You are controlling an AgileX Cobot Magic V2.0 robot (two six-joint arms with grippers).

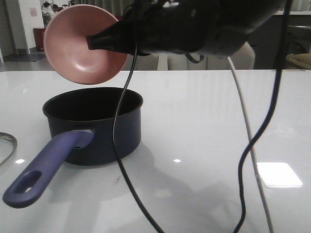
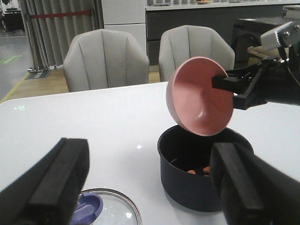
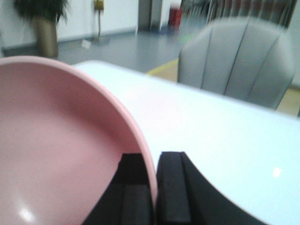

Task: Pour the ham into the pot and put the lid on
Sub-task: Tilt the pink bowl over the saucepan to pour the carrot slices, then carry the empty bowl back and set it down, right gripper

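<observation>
My right gripper (image 3: 154,187) is clamped on the rim of the pink bowl (image 1: 85,46), one finger inside the wall and one outside, pinching the thin edge so the bowl cannot slip as I tip it. I hold it steeply tilted above the pot (image 1: 95,124), its open face turned toward the front camera and its lower lip hanging over the pot's mouth, so that anything sliding out would drop inside rather than onto the table. The bowl looks empty now, and from my left wrist I can see the ham (image 2: 199,170), a few small orange pieces lying on the black floor of the pot, so I judge the pouring done and the covering not yet begun. My left gripper (image 2: 150,187) hangs with its jaws spread wide and nothing between them, high over the near left part of the table, well above the lid (image 2: 105,208), which lies flat with its blue knob up; that seems the sensible place to wait before picking it up. The pot's long purple-blue handle points toward me and to my left. The white table (image 1: 204,107) is glossy and carries bright reflections of ceiling lights. Beyond it stand two pale upholstered chairs (image 2: 105,58), dark cabinets and curtains.
</observation>
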